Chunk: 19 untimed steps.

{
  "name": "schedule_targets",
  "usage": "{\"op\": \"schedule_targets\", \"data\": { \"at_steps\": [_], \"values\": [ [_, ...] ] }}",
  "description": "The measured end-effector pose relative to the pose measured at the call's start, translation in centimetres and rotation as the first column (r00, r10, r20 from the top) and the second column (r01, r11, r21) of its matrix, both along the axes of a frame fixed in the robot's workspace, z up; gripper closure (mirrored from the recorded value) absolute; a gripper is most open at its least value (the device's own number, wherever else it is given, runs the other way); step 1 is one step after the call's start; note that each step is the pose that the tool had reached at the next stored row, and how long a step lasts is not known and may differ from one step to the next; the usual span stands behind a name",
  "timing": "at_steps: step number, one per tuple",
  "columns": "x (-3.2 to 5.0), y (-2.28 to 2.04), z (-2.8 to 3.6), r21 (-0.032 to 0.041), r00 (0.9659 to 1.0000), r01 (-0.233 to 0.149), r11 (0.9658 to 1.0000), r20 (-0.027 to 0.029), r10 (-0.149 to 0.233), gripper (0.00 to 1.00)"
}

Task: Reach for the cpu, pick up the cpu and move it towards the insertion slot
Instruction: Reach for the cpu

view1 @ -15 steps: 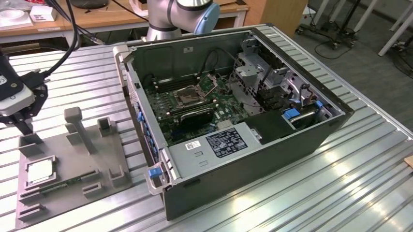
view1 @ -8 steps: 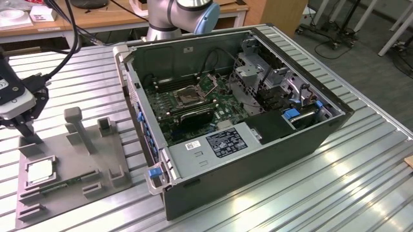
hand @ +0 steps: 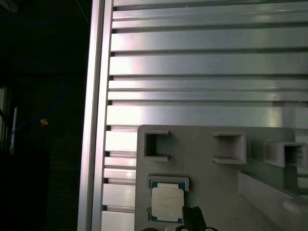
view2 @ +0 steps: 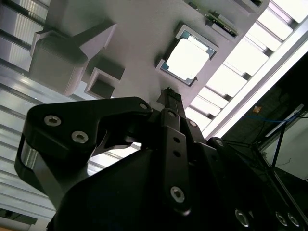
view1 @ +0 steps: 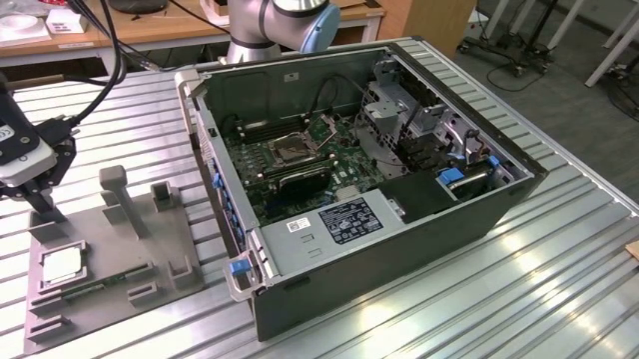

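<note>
Near one edge of the grey plate (view1: 112, 258), on the exterior view's left, the cpu (view1: 62, 265) lay flat in a shallow square recess with its silver face up. Fine print crossed that face in the first wrist view, too small to read. The gripper (view1: 43, 213) hung over the plate just beside the cpu, apparently clear of it. It was pressed together, with nothing in it.

The plate's edge ran near the edge of the slatted metal table (view1: 519, 299). Bare slats lay between the plate and the open computer case (view1: 499, 206).

Inside the case, the insertion slot (view1: 295, 149) sat on the green board, well apart from the cpu. A dark printed label (view1: 349, 218) lay on the grey metal box (view1: 310, 250) near it.
</note>
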<state>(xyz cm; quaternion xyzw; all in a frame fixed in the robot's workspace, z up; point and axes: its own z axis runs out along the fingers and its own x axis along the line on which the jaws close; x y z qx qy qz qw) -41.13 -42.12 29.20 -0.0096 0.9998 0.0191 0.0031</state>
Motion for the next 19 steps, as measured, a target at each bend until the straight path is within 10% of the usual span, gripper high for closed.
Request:
{"op": "schedule_targets", "data": {
  "at_steps": [19],
  "values": [
    [-0.92,0.0,-1.4,0.0,1.0,0.0,1.0,0.003,0.0,0.9]
  ]
}}
